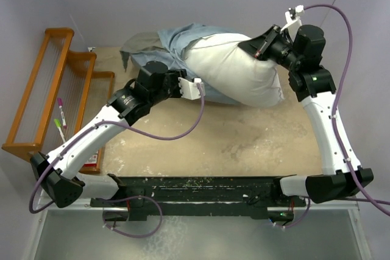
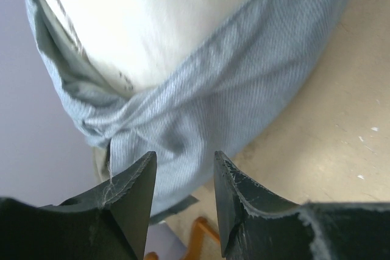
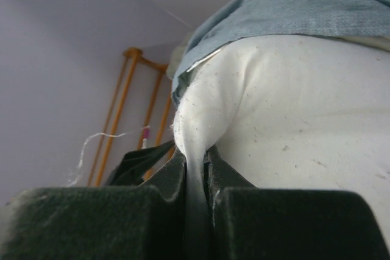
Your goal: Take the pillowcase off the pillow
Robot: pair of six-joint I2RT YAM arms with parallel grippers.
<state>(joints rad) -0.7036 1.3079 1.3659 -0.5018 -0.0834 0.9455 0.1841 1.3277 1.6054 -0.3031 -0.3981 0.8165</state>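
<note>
Dark padded fingers [image 3: 256, 211] of the right end effector [image 3: 195, 158] fill the bottom of its wrist view, pressed together on a thin fold of the pillow [image 3: 292, 120]. The off-white cloth is drawn out into a narrow ridge that runs down into the gap between the two pads. Seen from above, this right end effector [image 1: 259, 50] meets the pillow [image 1: 237, 68] on its far right side, near the far right corner of the desk [image 1: 244, 141].

On the other side, the left end effector [image 2: 183, 172] is spread, and nothing sits between its fingers [image 2: 137, 196]. Just beyond its tips lies a twisted band of the pillowcase [image 2: 231, 89], pale grey-blue side out, wrapped under the white bulge of the pillow [image 2: 170, 16]. Whether the tips touch the cloth cannot be told. From above, the left end effector [image 1: 195, 87] points at the pillow's near left end.

Most of the pillow is bare. It is held up above the far part of the desk, toward the right. The pillowcase [image 1: 177, 41] is bunched over the pillow's far left end and spills onto the desk by the middle of the far edge, with a grey-olive patch showing at its left.

Along the left edge stands a wooden rack [image 1: 36, 89] with two pens [image 1: 61, 114] inside it.
</note>
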